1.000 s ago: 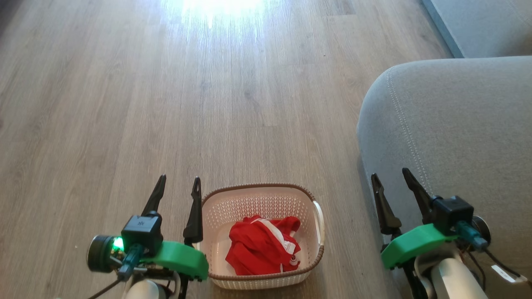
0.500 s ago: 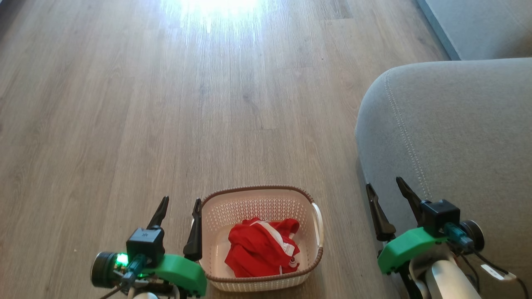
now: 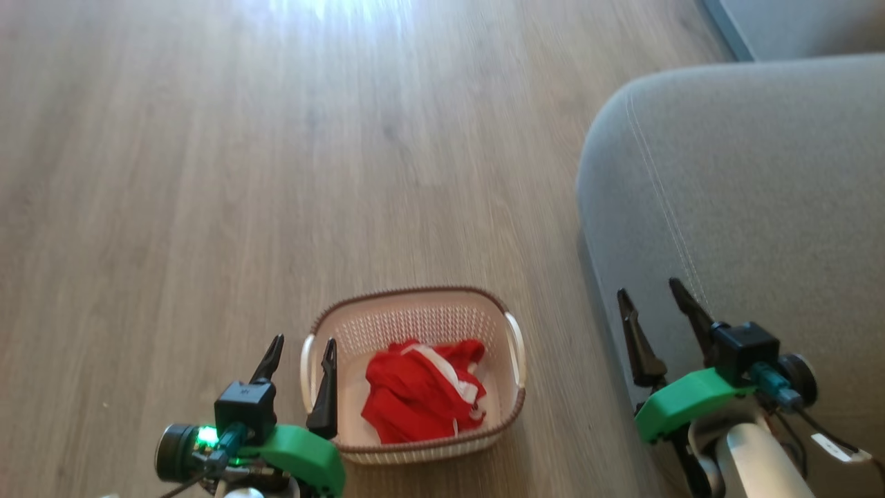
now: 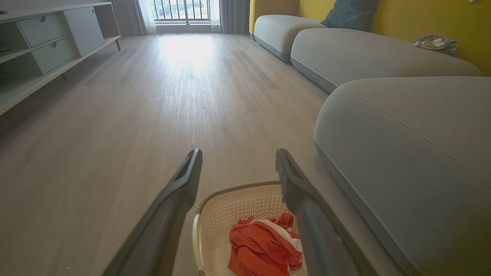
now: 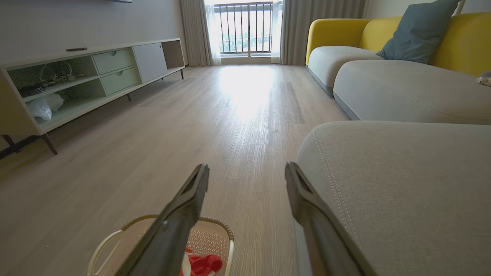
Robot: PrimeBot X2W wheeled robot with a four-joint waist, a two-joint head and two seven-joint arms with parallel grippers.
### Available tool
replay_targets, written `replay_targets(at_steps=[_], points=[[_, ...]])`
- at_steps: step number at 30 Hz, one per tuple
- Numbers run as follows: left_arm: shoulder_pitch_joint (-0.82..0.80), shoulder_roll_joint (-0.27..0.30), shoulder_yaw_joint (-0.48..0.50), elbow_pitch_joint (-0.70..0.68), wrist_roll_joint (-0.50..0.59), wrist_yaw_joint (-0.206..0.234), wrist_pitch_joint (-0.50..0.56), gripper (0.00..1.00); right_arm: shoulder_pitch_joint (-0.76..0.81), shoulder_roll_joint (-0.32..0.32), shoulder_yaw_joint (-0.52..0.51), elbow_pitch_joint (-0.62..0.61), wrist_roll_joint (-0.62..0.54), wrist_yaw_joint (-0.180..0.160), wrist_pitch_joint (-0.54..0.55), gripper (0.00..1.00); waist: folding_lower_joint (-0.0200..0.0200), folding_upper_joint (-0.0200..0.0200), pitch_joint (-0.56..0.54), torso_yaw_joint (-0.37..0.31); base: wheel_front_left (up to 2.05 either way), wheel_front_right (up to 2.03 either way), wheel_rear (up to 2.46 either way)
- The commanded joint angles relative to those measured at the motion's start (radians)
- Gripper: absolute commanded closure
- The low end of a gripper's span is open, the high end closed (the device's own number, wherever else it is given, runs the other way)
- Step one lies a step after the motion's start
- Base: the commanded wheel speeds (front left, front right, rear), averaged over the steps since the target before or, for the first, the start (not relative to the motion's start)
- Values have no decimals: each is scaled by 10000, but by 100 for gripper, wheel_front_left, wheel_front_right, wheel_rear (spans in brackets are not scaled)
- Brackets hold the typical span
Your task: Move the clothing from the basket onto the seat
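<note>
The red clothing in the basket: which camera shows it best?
The head view: it looks down into the basket, so the whole heap of clothing shows. The left wrist view shows it close but cut off below; the right wrist view catches just a red scrap.

Left gripper (image 3: 303, 341) sits at 7 o'clock, right gripper (image 3: 648, 288) at 4 o'clock; both gape wide and empty, aimed toward 12 o'clock.

A home living room: yellow-backed grey sofa (image 5: 383, 88), low media cabinet (image 5: 96, 73), curtained balcony door (image 5: 245, 30), wood-plank floor (image 5: 191, 122).
</note>
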Motion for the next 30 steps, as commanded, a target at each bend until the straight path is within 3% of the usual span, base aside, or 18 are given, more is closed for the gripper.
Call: replay_targets(at_steps=[1, 7, 16, 25, 30], points=[[-592, -18, 299, -252, -36, -77, -128, 0, -408, 26, 167, -431, -107, 2, -105, 0, 0, 0, 335, -207, 0, 0, 0], [-1379, -18, 351, 23, 289, -510, -128, 0, -463, 26, -120, -1519, -418, 2, -105, 0, 0, 0, 2085, -556, 0, 0, 0], [-3381, 226, 475, 1347, 1173, -1580, -128, 0, -585, 26, -300, -3451, -539, 2, -105, 0, 0, 0, 5127, -1128, 0, 0, 0], [-5351, 1000, -137, 3416, 2020, -1932, -128, 0, -547, 26, -140, -4450, -219, 2, -105, 0, 0, 0, 7292, -1583, 0, 0, 0], [-6158, 1234, -368, 4161, 2147, -1949, -128, 0, -623, 26, -158, -4688, 68, 2, -105, 0, 0, 0, 7937, -1704, 0, 0, 0]])
